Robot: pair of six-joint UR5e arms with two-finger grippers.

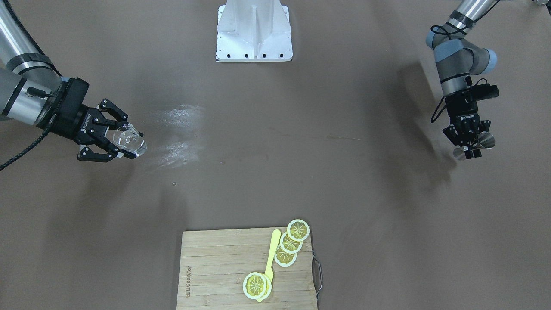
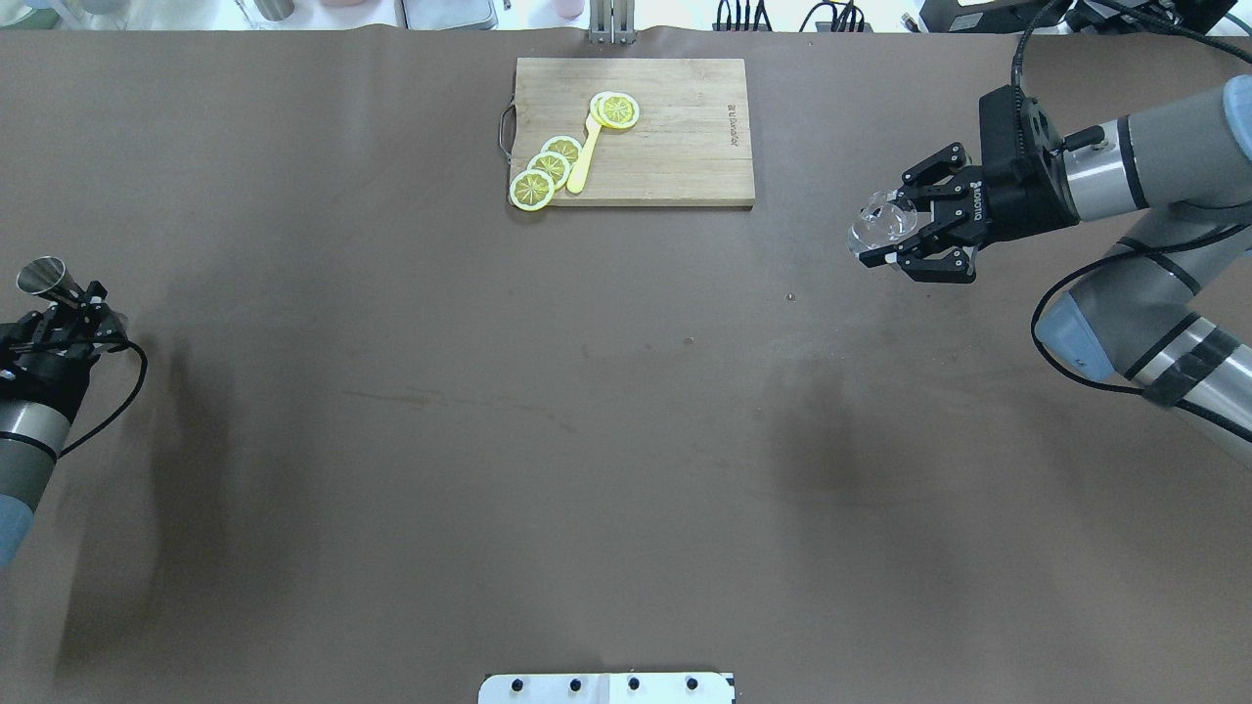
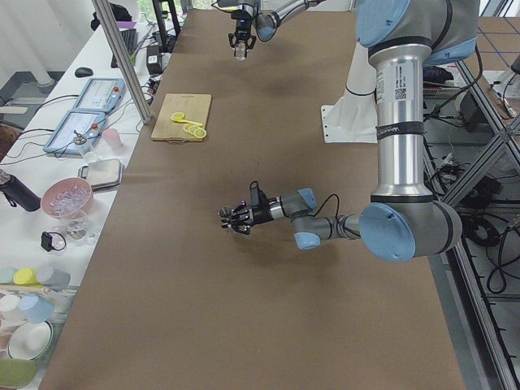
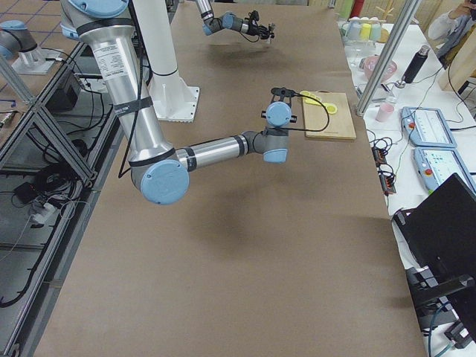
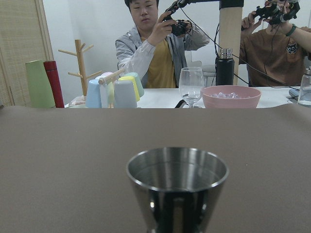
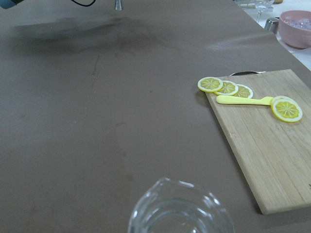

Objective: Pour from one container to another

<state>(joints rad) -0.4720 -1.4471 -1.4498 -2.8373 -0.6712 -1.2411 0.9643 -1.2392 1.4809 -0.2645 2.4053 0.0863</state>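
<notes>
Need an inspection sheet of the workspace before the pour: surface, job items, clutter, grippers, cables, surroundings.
Surface: brown table cover, small specks and faint streaks.
Job's things: glass cup and steel jigger, held at opposite ends of the table.
Clutter: cutting board with lemon slices and a yellow knife.
Grippers: right gripper shut on the glass cup; left gripper shut on the steel jigger.
Cables: black cable looped at the left wrist; another by the right arm.
Surroundings: two operators, pink bowl, wine glass.
</notes>
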